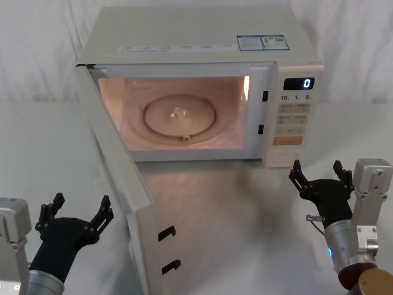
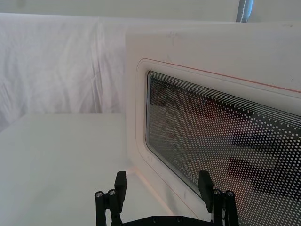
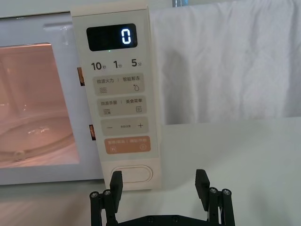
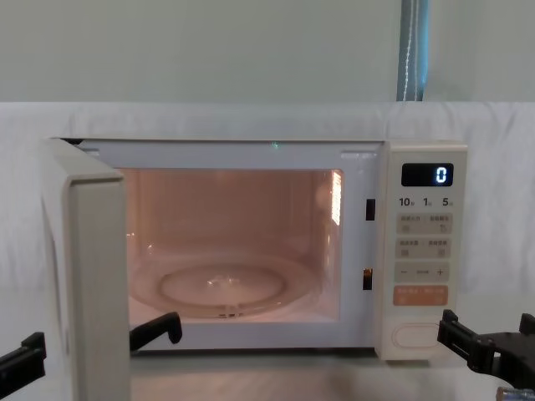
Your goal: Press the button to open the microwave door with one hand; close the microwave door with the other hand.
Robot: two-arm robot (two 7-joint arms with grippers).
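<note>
The microwave door (image 1: 120,178) stands wide open, swung out toward the near left of the table, with its hinge side at the left front corner of the microwave (image 1: 202,92) and its free edge pointing toward the robot. The left gripper (image 1: 75,220) is at the near left, just beside the outer face of the door, and its fingers are spread wide and hold nothing; in the left wrist view the dark dotted glass window of the door lies just in front of these fingers. I judge that the door must be pushed from its outer face toward the right and far, and the left gripper is clearly the nearer one for this. The right gripper (image 1: 320,175) is near the lower front of the control panel, also spread open and empty, a little apart from the button (image 3: 131,174), which is the wide cream key at the bottom of the panel, under the orange key (image 3: 127,145). The cavity is lit in warm pink, a glass turntable (image 1: 181,117) lies inside, and the display (image 1: 298,83) shows 0.
</note>
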